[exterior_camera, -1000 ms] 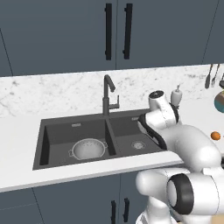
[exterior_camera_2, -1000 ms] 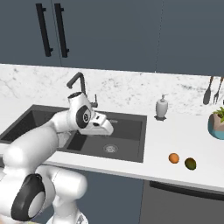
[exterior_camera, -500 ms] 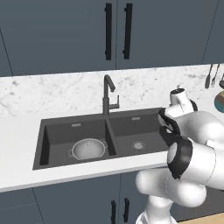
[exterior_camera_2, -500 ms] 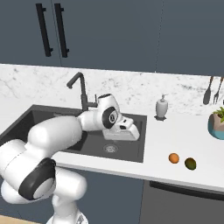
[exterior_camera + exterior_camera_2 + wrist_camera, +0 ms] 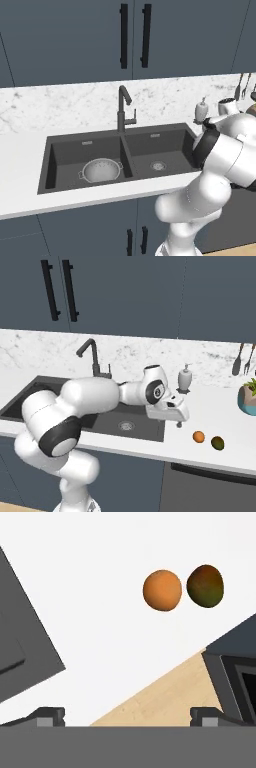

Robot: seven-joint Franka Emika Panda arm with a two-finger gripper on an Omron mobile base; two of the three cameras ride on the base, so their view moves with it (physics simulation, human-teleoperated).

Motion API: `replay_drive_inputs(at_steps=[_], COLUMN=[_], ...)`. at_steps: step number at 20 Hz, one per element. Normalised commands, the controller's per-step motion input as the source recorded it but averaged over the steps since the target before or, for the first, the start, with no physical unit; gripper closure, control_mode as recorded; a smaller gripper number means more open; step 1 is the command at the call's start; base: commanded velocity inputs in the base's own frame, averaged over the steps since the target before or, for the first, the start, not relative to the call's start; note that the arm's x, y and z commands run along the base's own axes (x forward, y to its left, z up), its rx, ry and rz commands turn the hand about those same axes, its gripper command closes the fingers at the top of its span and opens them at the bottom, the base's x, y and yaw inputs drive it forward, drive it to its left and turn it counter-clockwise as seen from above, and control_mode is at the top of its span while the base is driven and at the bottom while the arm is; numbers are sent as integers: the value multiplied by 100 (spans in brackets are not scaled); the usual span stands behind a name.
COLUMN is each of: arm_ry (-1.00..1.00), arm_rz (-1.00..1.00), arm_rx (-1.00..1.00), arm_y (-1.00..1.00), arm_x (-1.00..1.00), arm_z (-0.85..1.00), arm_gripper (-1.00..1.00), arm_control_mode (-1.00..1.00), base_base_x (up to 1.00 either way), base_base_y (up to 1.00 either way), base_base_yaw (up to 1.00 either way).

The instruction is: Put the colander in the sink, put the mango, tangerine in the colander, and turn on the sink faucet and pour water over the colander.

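The silvery colander (image 5: 101,170) sits in the left basin of the dark sink (image 5: 165,145). Behind the divider stands the black sink faucet (image 5: 122,107), with no water running. On the white counter right of the sink lie the orange tangerine (image 5: 199,437) and, just to its right, the dark green mango (image 5: 217,443). My gripper (image 5: 179,423) hangs over the counter at the sink's right edge, a little left of the fruit. In the hand view the tangerine (image 5: 162,590) and mango (image 5: 205,586) lie ahead, and the gripper (image 5: 129,717) is open and holds nothing.
A white soap dispenser (image 5: 185,378) stands behind the gripper by the wall. A potted plant (image 5: 248,398) is at the far right, with utensils (image 5: 240,358) hanging above it. The counter's front edge runs close below the fruit, with wood floor (image 5: 165,697) beyond.
The arm has swung right, from above the sink's right basin to the counter beside the sink, nearer the fruit. The gripper stayed open. The colander and fruit have not moved.
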Motion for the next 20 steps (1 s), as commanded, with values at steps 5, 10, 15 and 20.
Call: replay_drive_inputs(at_steps=[5, 10, 15, 20], arm_ry=[-13, -7, -3, -1], arm_rz=[0, 0, 0, 0], arm_rx=[5, 7, 8, 12], arm_y=[-69, -61, -36, -1], arm_x=[0, 0, 0, 0], arm_z=[0, -1, -4, -2], arm_gripper=[-100, -100, -100, -100], arm_control_mode=[-100, -100, -100, -100], base_base_x=[0, 0, 0, 0], base_base_y=[0, 0, 0, 0], base_base_yaw=[0, 0, 0, 0])
